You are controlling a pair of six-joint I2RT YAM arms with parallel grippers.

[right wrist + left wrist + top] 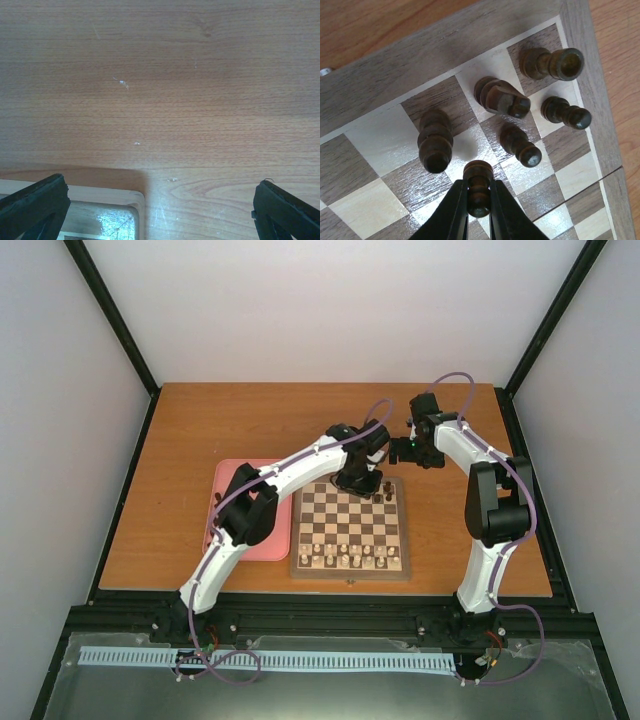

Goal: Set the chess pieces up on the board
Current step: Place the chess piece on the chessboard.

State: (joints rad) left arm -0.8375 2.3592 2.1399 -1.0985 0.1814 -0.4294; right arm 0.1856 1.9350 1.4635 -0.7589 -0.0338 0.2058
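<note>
The wooden chessboard lies at the table's middle. My left gripper reaches over its far edge. In the left wrist view this gripper is shut on a dark pawn, held upright on or just above a square. Several dark pieces stand close by in the board's corner: a bishop-like piece, a knight, a rook and two pawns. My right gripper hovers open and empty beyond the board's far right corner, over bare table, with its fingers wide apart.
Cream-white pieces fill the board's two near rows. A pink tray lies left of the board, partly under my left arm. Black frame rails edge the table, with white walls around.
</note>
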